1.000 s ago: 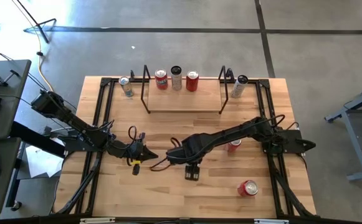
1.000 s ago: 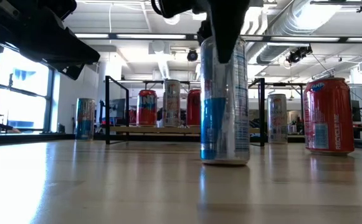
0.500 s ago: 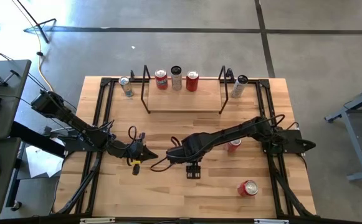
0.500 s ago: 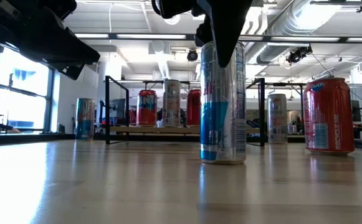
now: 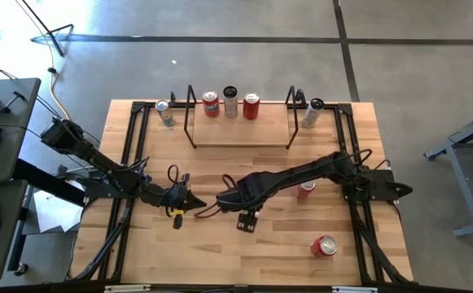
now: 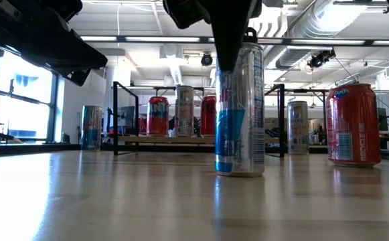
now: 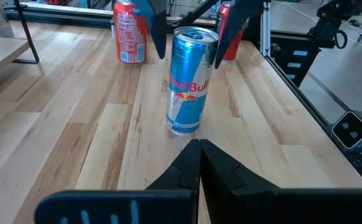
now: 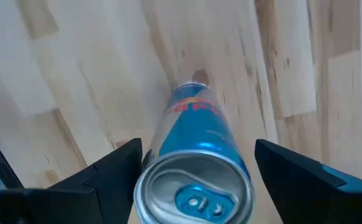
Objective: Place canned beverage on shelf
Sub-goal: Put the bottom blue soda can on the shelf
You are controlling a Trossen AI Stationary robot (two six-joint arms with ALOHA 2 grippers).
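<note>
The bench (image 5: 220, 252) carries the shelf (image 5: 240, 134) at its far edge. The blue can (image 7: 191, 81) is stood upright near the bench's middle, between the widely spread fingers (image 8: 115, 171) of the right gripper (image 8: 196, 168), not yet gripped. The left gripper (image 7: 196, 163), fingers pressed together, is held just left of the can.

Three cans on the shelf (image 5: 240, 134), two cans flanking it, three more on the open counter (image 5: 285, 244), eight cans altogether, two robot arms
</note>
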